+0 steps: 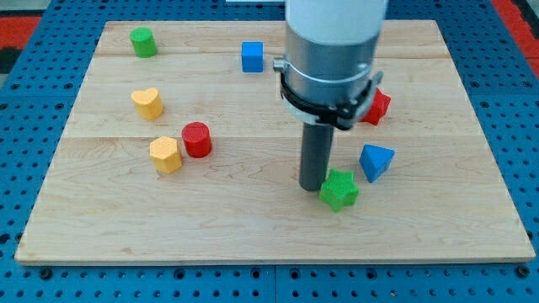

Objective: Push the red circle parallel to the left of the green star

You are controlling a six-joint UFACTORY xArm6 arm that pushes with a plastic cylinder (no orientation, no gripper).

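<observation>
The red circle is a short red cylinder left of the board's centre, touching an orange block on its left. The green star lies right of centre near the view's bottom. My tip rests on the board right against the star's left side, far to the right of the red circle. The arm's thick grey body hangs above it and hides part of the board behind.
A yellow-orange heart sits above the orange block. A green cylinder stands at top left, a blue cube at top centre. A red block is partly hidden behind the arm. A blue triangle lies right of the star.
</observation>
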